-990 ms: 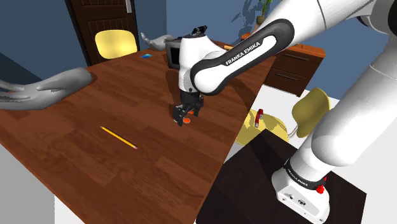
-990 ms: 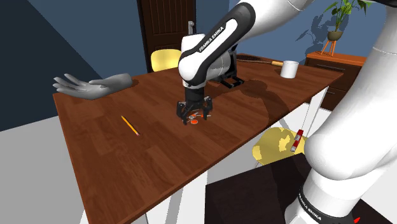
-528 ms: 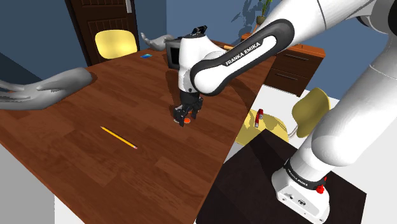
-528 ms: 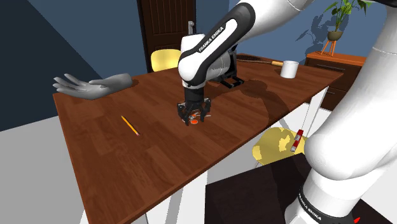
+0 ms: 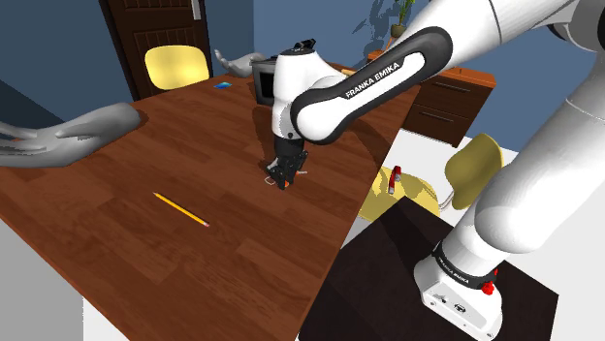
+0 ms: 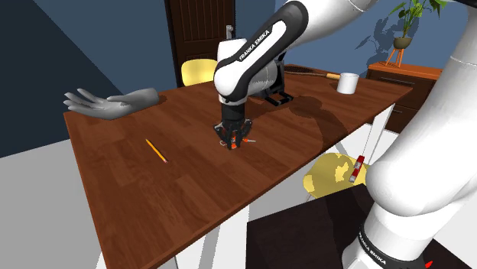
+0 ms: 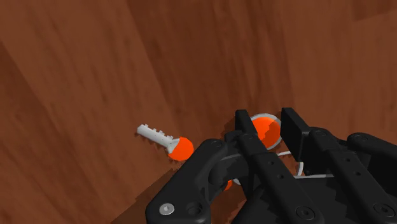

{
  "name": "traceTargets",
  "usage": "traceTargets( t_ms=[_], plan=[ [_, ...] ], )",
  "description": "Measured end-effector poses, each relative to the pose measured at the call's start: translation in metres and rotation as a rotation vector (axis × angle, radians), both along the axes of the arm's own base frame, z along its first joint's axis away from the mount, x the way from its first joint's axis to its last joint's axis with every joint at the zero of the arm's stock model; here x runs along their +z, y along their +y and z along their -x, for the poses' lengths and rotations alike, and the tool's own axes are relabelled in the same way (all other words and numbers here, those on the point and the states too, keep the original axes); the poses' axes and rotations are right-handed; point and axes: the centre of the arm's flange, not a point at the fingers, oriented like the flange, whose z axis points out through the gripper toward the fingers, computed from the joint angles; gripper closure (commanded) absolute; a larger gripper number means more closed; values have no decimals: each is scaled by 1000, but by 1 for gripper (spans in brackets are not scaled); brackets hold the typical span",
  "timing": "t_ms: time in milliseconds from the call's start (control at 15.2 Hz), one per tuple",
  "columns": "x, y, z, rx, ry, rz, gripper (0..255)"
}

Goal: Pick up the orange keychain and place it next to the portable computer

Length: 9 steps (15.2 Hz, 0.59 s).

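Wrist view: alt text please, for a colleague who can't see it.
The black gripper clasps the orange keychain by its round orange tag. A grey key with an orange head juts out beside the fingers over the brown wooden table.

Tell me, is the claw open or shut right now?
Shut on the orange keychain: in the wrist view the claw's two black fingers clasp its round orange tag between them, with no gap showing.
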Motion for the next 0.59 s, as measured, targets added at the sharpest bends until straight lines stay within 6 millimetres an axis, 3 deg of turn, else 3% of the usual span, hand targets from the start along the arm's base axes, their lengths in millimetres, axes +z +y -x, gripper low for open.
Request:
traceTargets(
  t_ms=[264, 594],
  plan=[
    [4, -1, -2, -1, 13, 5, 255],
    [30, -1, -1, -1, 15, 5, 255]
  ],
)
